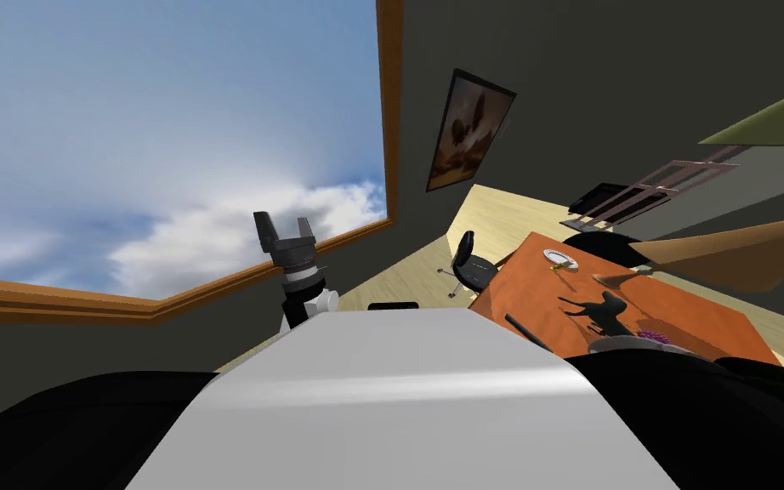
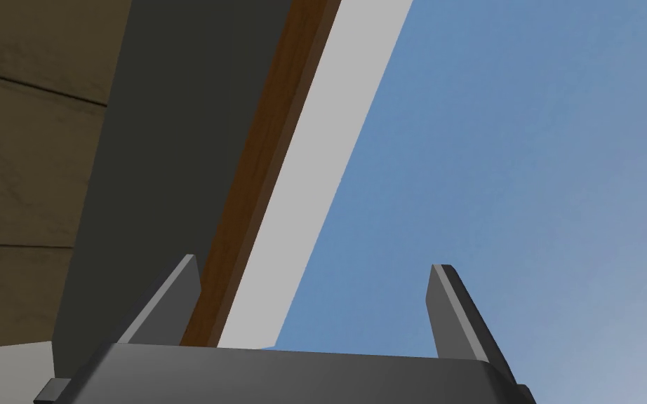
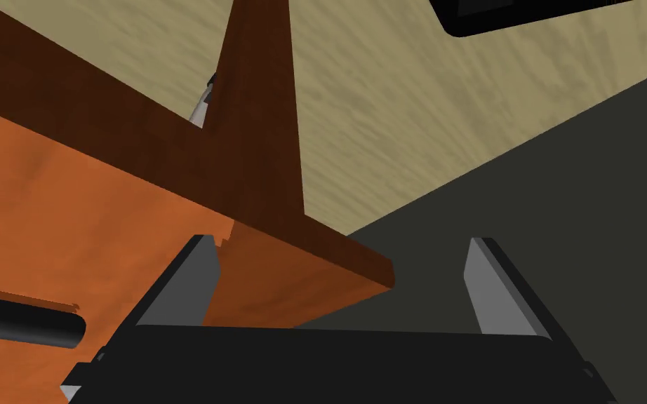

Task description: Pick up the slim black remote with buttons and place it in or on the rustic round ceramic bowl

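My right claw [image 3: 339,240] hangs wide open and empty at a corner of the orange tabletop [image 3: 48,210]. One finger is above the wood and the other is out past the edge, over a dark grey surface. The rounded end of the slim black remote [image 3: 24,322] lies flat on the tabletop, off to one side of the claw, outside the fingers and clear of them. Under the corner, a brown table leg [image 3: 259,105] drops to the pale wood floor [image 3: 399,105].

My left claw [image 1: 283,223] is raised well away from the tabletop, its fingers spread and holding nothing.

In the head view the remote lies close to the tabletop's near edge. Past it stands a dark animal figurine [image 1: 596,310]. Beside that is a grey round vessel [image 1: 628,344], partly hidden, with a purple tuft [image 1: 656,337] next to it. A pale round dish [image 1: 560,258] sits at the far end. I judge the grey vessel likelier to be the bowl, but I cannot be sure.

Nothing is done yet: grasping, lifting, carrying and placing all remain.

The space above the remote looks open. The claw must shift inward from the corner, and the figurine crowds any path toward either vessel.
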### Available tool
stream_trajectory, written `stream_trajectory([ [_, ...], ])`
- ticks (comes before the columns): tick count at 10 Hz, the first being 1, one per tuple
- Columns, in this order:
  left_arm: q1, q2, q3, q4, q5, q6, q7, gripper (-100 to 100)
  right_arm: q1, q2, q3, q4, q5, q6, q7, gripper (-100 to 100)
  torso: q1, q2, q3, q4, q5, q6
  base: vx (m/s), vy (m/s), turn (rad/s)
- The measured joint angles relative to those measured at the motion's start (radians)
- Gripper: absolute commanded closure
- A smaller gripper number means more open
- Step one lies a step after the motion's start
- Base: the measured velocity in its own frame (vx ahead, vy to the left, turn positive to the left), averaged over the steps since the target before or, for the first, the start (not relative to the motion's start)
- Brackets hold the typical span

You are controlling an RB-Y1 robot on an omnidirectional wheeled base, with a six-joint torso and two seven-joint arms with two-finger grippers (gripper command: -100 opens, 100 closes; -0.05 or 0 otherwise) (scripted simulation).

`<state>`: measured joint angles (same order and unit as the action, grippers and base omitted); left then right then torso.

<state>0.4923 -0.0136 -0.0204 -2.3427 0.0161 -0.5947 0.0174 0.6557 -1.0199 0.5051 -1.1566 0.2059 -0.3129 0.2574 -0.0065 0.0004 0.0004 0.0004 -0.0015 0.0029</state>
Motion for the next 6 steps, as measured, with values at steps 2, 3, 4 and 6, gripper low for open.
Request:
stream_trajectory([
  [2,0.000,0.000,0.000,0.000,0.000,0.000,0.000,0,0.019,-0.036,0.038,0.033,0.023,0.010,0.026,-100,-0.005,0.000,0.000,0.000,0.000,-0.002,-0.010,-0.135,0.289],
  [3,0.000,0.000,0.000,0.000,0.000,0.000,0.000,0,0.009,-0.045,0.056,0.056,0.030,0.013,0.032,-100,-0.005,0.000,0.000,0.000,-0.001,0.000,-0.015,-0.112,0.167],
  [4,0.000,0.000,0.000,0.000,0.000,0.000,0.000,0,-0.005,-0.049,0.081,0.104,0.044,-0.002,0.041,-100,-0.005,0.000,0.000,0.000,-0.001,-0.001,-0.007,-0.154,0.282],
  [6,0.000,0.000,0.000,0.000,0.000,0.000,0.000,0,0.008,-0.079,0.114,0.130,0.062,0.005,0.062,-100,-0.006,-0.001,-0.001,0.000,-0.001,0.000,-0.006,-0.115,0.173],
])
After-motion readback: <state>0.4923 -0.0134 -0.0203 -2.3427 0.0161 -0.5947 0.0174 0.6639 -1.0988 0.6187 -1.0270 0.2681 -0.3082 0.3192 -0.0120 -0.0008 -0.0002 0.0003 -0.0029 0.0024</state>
